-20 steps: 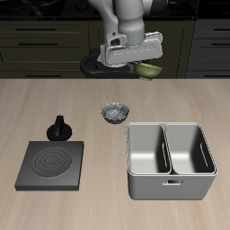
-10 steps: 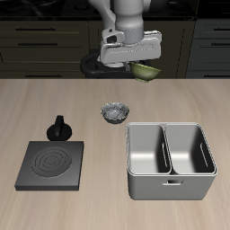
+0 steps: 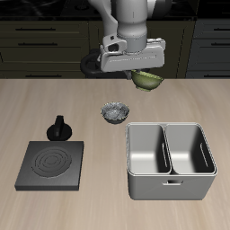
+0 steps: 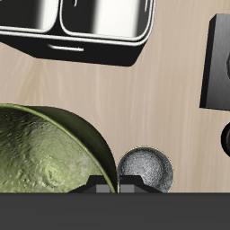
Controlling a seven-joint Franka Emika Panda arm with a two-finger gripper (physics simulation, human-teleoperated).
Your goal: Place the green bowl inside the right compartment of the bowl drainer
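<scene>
My gripper (image 3: 140,73) holds the green bowl (image 3: 148,80) up in the air, shut on its rim, above the back part of the table. In the wrist view the olive, glossy mottled inside of the green bowl (image 4: 49,154) fills the area beside my fingers (image 4: 117,188). The bowl drainer (image 3: 171,160), a grey metal bin with two deep wells, stands nearer the table's front edge, well below and forward of the bowl. Both wells look empty. The bowl drainer (image 4: 85,27) also shows in the wrist view.
A grey-white patterned bowl (image 3: 115,112) sits on the table between my gripper and the drainer, also seen as the small bowl (image 4: 147,170) in the wrist view. A black stove plate (image 3: 52,163) lies near the front edge, with a black knobbed object (image 3: 59,128) behind it.
My gripper has carried the green bowl slightly lower and a little toward the drainer's side. Nothing on the table has moved.
</scene>
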